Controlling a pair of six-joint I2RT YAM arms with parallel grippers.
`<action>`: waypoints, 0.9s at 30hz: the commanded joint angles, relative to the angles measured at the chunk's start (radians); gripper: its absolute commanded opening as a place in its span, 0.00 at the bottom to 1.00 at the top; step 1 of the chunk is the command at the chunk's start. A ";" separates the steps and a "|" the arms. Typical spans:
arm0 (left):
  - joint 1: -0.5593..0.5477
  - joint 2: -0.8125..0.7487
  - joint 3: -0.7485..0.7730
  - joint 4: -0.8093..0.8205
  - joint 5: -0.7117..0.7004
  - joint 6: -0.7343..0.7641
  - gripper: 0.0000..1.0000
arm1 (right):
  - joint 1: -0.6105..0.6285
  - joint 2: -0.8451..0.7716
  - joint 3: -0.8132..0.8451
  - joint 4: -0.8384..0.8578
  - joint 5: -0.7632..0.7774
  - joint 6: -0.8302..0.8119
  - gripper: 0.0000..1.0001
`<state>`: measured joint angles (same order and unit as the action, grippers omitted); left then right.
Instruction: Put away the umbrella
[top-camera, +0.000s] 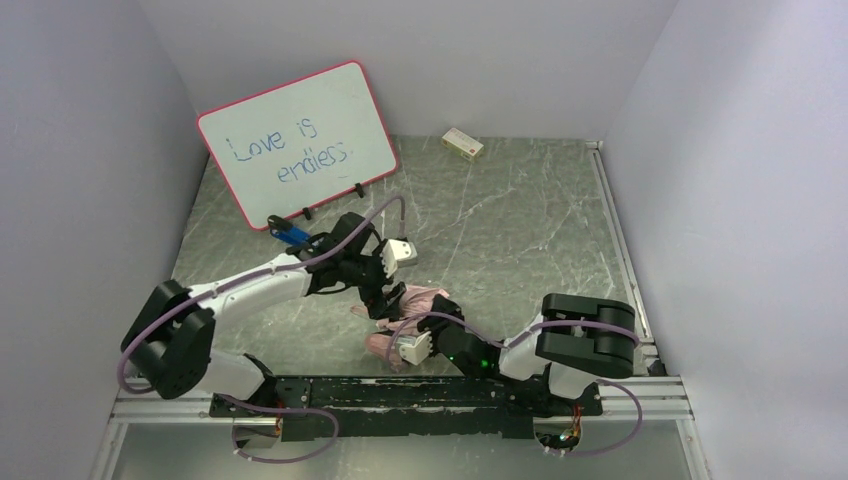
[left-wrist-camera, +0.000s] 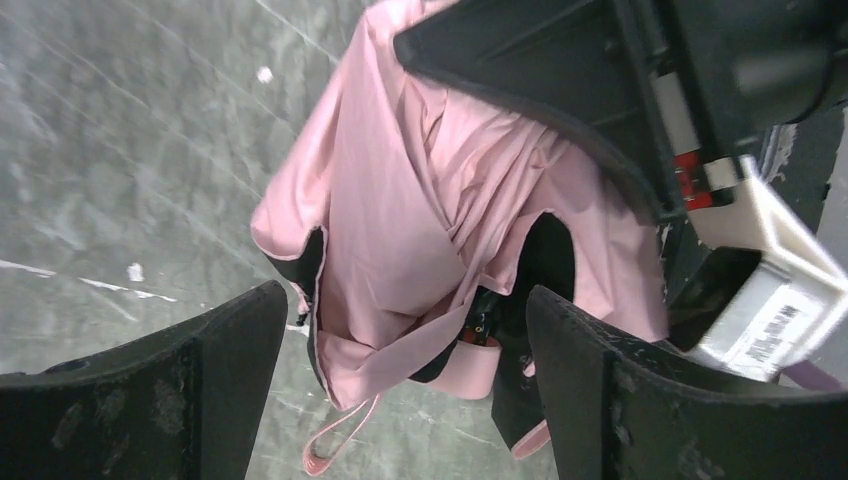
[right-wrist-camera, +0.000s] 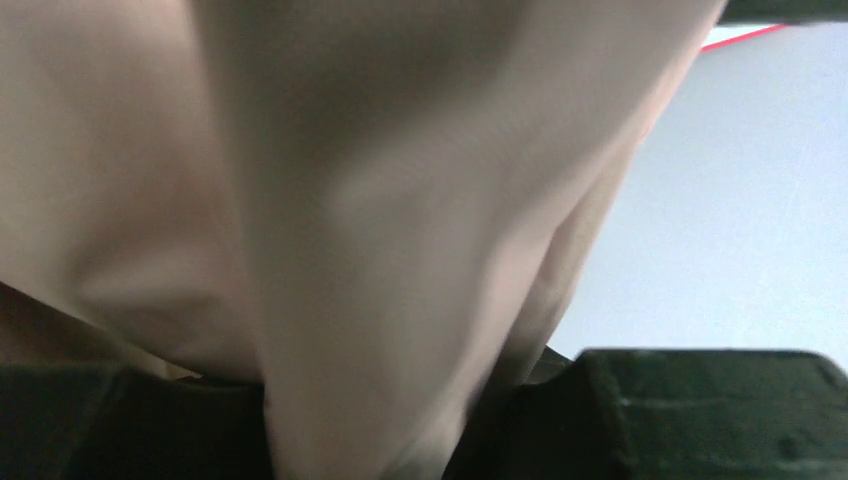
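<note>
L gripper (left-wrist-camera: 400, 335) wide open just above umbrella (top-camera: 418, 303). Its long axis runs thru the gap, handle end nearest. R gripper (top-camera: 402, 335) looks clamped on canopy.

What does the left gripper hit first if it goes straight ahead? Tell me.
The umbrella: its pink canopy lies right ahead of the left gripper, beyond its open fingers. Depth is unclear.

You have the pale pink folding fabric umbrella (top-camera: 428, 300) lying on the grey marbled table (top-camera: 520, 230), front middle. The left gripper (top-camera: 378, 300) is just behind-left of it, the right gripper (top-camera: 400, 325) at its near side. The pink-framed whiteboard (top-camera: 298, 140) stands back left, and the small cardboard box (top-camera: 462, 144) lies at the back edge.
</note>
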<state>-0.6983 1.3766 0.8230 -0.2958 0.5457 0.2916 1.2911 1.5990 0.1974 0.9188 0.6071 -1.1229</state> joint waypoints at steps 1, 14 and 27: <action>-0.017 0.060 0.031 -0.035 -0.036 0.050 0.93 | 0.022 0.020 -0.032 -0.005 0.050 -0.014 0.17; -0.049 0.155 0.029 -0.006 -0.007 0.062 0.94 | 0.043 0.030 -0.023 0.019 0.037 -0.003 0.16; -0.134 0.318 0.093 -0.025 -0.024 0.080 0.77 | 0.071 0.089 0.014 0.109 0.017 0.032 0.16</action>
<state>-0.7792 1.6466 0.8837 -0.3504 0.5041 0.3550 1.3365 1.6646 0.1944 0.9901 0.6739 -1.1236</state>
